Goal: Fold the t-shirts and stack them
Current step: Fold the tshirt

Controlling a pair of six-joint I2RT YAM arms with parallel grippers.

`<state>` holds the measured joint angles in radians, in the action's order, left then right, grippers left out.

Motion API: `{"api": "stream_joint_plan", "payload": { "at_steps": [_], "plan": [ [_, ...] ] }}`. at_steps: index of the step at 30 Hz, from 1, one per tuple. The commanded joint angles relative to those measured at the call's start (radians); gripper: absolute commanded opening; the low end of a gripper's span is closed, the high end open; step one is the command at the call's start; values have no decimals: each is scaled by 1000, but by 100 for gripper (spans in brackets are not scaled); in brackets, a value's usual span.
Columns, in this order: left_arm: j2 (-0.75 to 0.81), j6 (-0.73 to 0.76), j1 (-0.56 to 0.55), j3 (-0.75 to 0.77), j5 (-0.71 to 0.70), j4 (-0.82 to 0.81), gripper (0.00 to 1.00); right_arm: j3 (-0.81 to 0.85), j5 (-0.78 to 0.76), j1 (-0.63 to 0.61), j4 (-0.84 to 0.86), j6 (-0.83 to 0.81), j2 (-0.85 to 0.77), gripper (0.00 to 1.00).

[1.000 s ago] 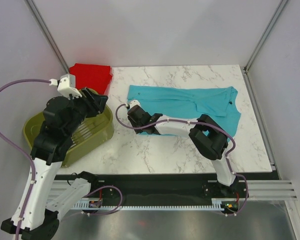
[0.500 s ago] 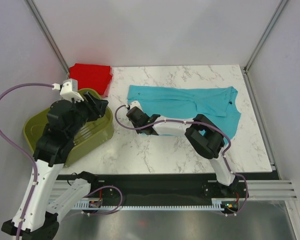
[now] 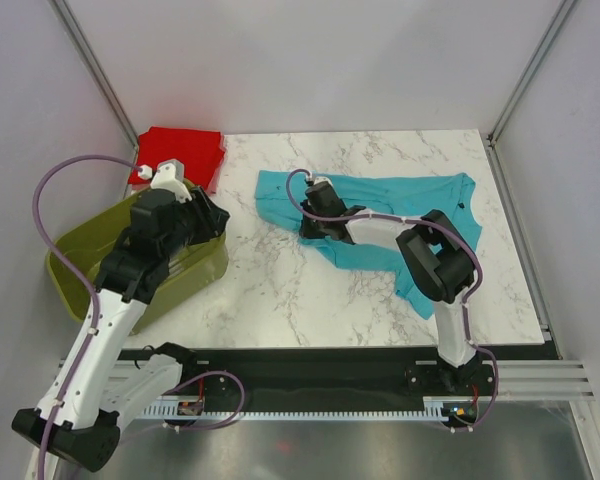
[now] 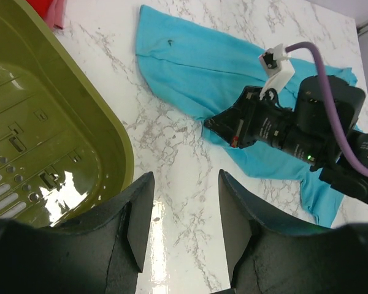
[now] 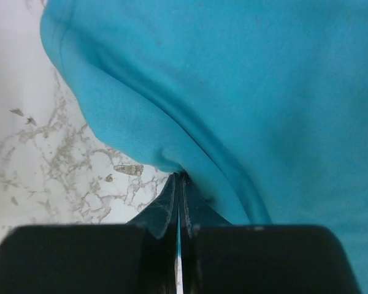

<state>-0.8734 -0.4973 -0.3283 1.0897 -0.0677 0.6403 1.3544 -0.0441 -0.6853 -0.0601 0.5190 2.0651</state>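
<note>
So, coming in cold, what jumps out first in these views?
The turquoise shirt lies spread across the middle of the marble table, with the right gripper shut on a bunched fold near its left end. The left gripper hangs open by the green basket at the table's left, and a folded red shirt lies in the far left corner.

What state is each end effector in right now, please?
Left end effector: open, holding nothing.
Right end effector: closed on a fold of the turquoise t-shirt.
</note>
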Motion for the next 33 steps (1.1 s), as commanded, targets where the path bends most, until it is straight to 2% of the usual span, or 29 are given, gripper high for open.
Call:
{"api": "stream_joint_plan", "payload": {
  "at_steps": [1,9,18,25,29,33],
  "plan": [
    [-25,-14,3,-11,26,-19,54,-26,223,36,154,91,-42,0],
    [-59,-4,3,-14,40,-19,53,38,429,118,221,185,38,0],
    [-101,17,3,-7,58,-19,54,55,426,181,195,226,104,0],
    [-118,40,3,-17,63,-16,54,31,382,250,171,234,55,10],
    [-139,45,3,-24,98,-16,54,37,348,273,137,205,9,24],
    [-162,34,2,-19,111,-14,54,48,303,273,80,144,-29,26]
  ]
}}
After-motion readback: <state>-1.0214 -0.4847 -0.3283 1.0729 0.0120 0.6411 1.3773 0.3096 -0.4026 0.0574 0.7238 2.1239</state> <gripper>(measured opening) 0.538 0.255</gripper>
